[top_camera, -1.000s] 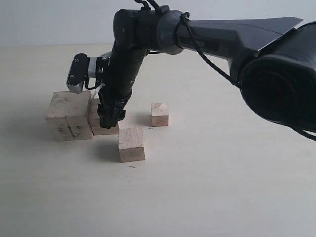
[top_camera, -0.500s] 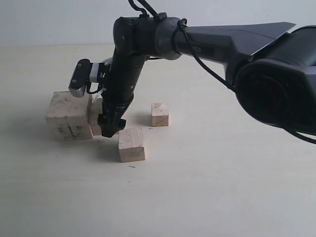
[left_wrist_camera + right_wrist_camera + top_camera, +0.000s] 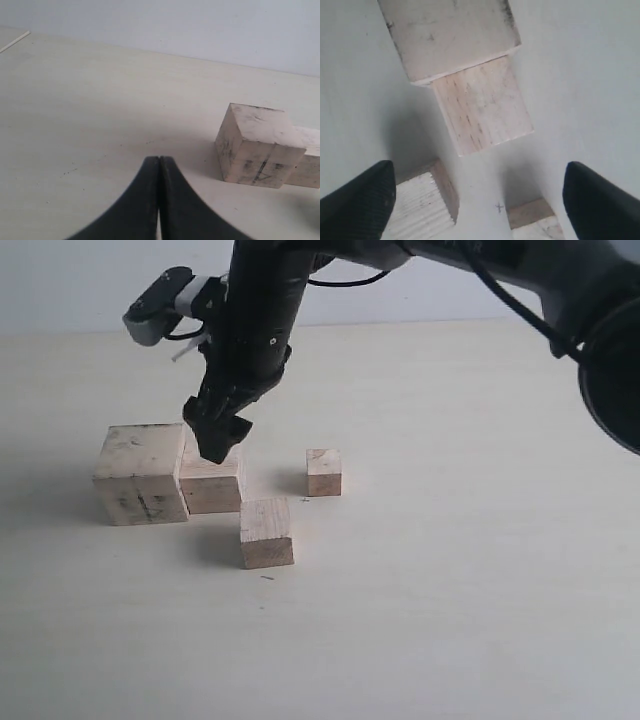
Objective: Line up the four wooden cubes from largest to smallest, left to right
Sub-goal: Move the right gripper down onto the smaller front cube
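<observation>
Four wooden cubes stand on the pale table (image 3: 460,600). The largest cube (image 3: 142,472), scuffed, is furthest left, and the second cube (image 3: 212,483) touches its right side. The third cube (image 3: 266,532) sits nearer the front, and the smallest cube (image 3: 323,471) is to the right. My right gripper (image 3: 217,443) hangs just above the second cube, open and empty. Its wrist view looks down on the largest cube (image 3: 450,35), second cube (image 3: 481,105), third cube (image 3: 420,205) and smallest cube (image 3: 535,222) between its wide fingers (image 3: 357,200). My left gripper (image 3: 159,160) is shut, well above bare table, with the largest cube (image 3: 257,145) ahead.
A small pencil cross (image 3: 499,206) marks the table between the third and smallest cubes. A pale wall (image 3: 60,280) rises behind the table. The right arm (image 3: 260,320) reaches in from the upper right, over the cubes.
My right gripper has let go of the second cube and risen above it with its jaws spread wide. The second cube stays beside the largest one.
</observation>
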### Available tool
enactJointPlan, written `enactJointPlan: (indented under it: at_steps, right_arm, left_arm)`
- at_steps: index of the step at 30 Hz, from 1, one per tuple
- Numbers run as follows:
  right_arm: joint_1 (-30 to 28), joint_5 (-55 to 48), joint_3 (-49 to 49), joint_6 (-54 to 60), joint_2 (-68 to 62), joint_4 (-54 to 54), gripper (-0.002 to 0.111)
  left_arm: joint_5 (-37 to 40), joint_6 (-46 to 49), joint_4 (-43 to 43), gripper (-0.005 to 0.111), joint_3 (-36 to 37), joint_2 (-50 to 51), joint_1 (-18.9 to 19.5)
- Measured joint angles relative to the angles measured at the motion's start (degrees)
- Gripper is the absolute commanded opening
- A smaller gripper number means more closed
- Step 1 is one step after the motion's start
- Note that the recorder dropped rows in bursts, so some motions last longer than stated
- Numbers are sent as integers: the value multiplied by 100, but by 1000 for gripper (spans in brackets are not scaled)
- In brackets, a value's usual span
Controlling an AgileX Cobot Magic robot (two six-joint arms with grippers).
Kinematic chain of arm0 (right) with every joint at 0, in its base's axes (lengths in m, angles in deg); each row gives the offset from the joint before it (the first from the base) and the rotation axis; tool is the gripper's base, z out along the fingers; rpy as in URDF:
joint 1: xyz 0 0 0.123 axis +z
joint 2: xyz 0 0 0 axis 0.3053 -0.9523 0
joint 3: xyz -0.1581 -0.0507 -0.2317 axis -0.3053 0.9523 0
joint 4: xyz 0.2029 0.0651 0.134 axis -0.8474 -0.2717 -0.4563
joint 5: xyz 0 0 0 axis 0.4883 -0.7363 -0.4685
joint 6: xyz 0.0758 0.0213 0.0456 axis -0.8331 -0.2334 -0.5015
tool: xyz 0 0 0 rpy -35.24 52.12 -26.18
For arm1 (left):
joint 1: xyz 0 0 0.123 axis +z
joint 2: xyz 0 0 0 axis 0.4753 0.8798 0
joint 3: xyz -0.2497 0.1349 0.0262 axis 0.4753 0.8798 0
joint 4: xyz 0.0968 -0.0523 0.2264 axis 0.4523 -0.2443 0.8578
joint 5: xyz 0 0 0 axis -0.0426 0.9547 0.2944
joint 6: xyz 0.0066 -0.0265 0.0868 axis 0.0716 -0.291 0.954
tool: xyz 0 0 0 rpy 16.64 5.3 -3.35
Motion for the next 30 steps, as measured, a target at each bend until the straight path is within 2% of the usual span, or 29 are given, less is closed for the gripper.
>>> enactJointPlan:
  at_steps: [2, 5, 10, 12, 20, 30]
  right_arm:
    - [0, -173, 0, -532, 159, 0, 60]
    - [0, -199, 0, -1221, 262, 0, 46]
    - [0, -234, 36, -3184, 297, -64, 46]
    - [0, -234, 112, -3399, 297, -64, 46]
    - [0, -248, 643, -2511, 432, -64, 46]
    - [0, -262, 1852, -404, 1224, -135, 46]
  left_arm:
    - [0, 0, 0, 0, 0, 0, 0]
    - [0, 0, 0, 0, 0, 0, 0]
    - [0, 0, 0, 0, 0, 0, 0]
    - [0, 0, 0, 0, 0, 0, 0]
    - [0, 0, 0, 0, 0, 0, 0]
    - [0, 0, 0, 0, 0, 0, 0]
